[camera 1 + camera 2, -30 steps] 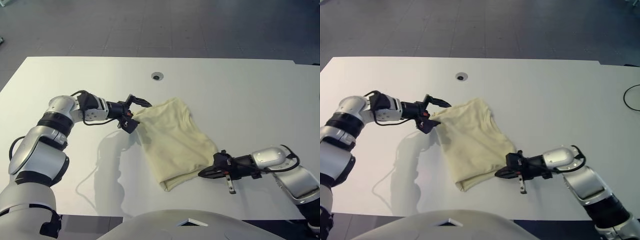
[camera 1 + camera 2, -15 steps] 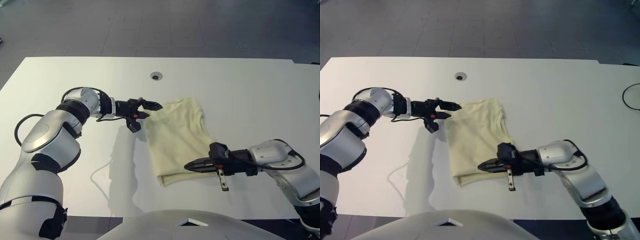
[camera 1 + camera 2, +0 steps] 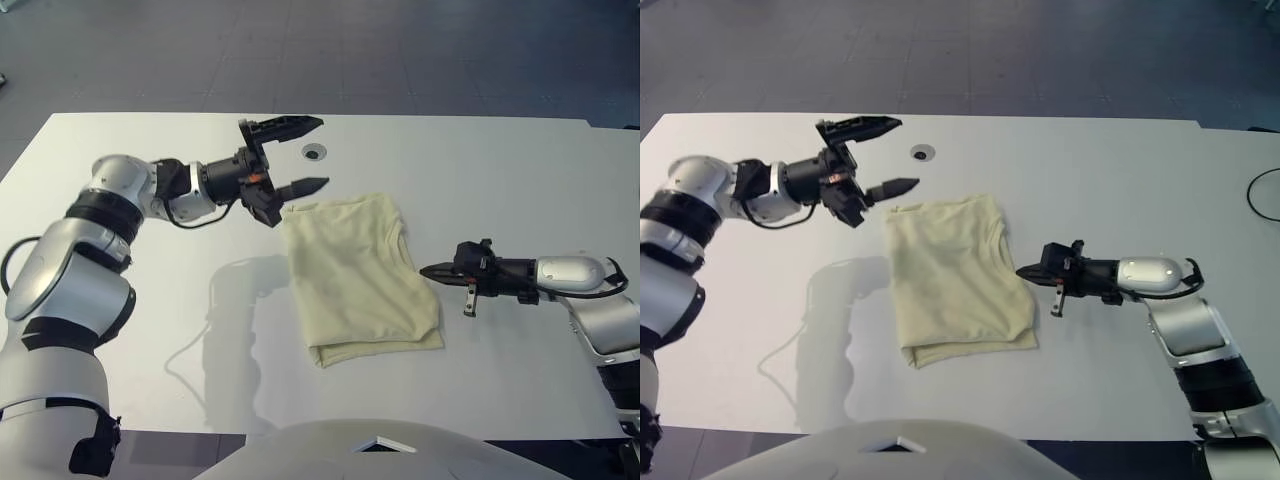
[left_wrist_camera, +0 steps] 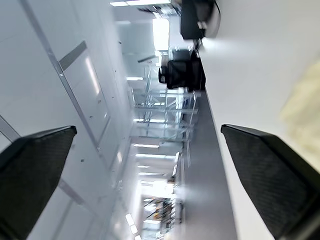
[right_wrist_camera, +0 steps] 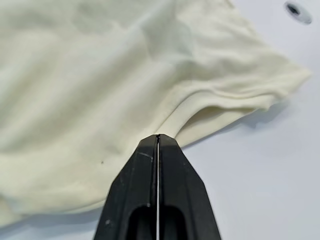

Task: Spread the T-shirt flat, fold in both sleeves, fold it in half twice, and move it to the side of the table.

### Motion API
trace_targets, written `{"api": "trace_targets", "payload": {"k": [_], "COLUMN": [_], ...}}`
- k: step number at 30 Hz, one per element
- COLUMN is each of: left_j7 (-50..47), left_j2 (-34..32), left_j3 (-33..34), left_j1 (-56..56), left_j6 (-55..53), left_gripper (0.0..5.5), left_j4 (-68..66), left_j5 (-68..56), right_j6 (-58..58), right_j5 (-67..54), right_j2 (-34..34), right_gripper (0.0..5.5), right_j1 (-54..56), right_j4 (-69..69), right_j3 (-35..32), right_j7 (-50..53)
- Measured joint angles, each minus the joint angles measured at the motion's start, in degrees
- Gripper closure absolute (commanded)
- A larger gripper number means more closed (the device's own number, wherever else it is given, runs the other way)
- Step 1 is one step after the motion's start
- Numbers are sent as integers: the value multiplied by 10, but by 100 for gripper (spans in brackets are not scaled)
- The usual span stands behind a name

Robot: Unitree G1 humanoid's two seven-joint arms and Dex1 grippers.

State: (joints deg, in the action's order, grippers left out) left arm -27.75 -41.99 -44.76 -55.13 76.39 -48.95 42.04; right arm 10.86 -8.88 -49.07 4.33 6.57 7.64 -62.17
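**Left eye view:** A pale yellow T-shirt [image 3: 355, 270] lies folded near the middle of the white table [image 3: 500, 170]. The left gripper [image 3: 321, 152] is up in the air past the shirt's far left corner. Its two fingers are spread wide and hold nothing. The right gripper [image 3: 425, 270] is low, just beside the shirt's right edge. Its fingers are pressed together with nothing between them.

**Right eye view:** A small round hole [image 3: 923, 152] sits in the table, beyond the shirt. A loop of black cable [image 3: 1265, 195] lies at the table's right edge.

**Left wrist view:** Two dark fingers [image 4: 35, 175] stand far apart. Between them are the room's ceiling lights and the table's edge. A blurry bit of yellow shirt peeks in at one side.

**Right wrist view:** The two black fingers [image 5: 157, 200] are shut tight in one point. The tip sits right at the shirt's thick folded edge. I cannot tell if it touches the cloth. The folds lie in layers here.

**What changed:** Half a second ago the left gripper was low at the shirt's far left corner. Now it is higher and opened much wider. The right gripper was over the near part of the shirt. Now it has pulled back to the right side. One second ago the shirt lay slanted, and now it lies straighter.
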Motion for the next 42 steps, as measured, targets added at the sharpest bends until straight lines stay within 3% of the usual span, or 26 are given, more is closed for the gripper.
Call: {"api": "trace_targets", "payload": {"k": [4,9,19,32,42], "left_j7": [110,347,588,689,726], "left_j2": [-18,-78,-91,-92,-108], "left_j3": [-37,-93,-32,78,128], "left_j1": [80,243,397,409,466], "left_j6": [-32,-194,-368,-351,-340], "left_gripper": [13,13,13,13,13], "left_j4": [94,288,422,418,453], "left_j5": [-171,-397,-462,-397,-395], "right_j6": [-10,-32,-49,-23,-4], "right_j5": [8,21,23,-5,-15], "right_j2": [0,-2,-31,-46,-43], "right_gripper": [550,550,550,550,550], "right_j1": [-1,-17,-58,-133,-129], "right_j4": [-11,-10,26,132,124], "right_j3": [11,32,32,68,58], "right_j7": [-2,-25,-54,-76,-48]}}
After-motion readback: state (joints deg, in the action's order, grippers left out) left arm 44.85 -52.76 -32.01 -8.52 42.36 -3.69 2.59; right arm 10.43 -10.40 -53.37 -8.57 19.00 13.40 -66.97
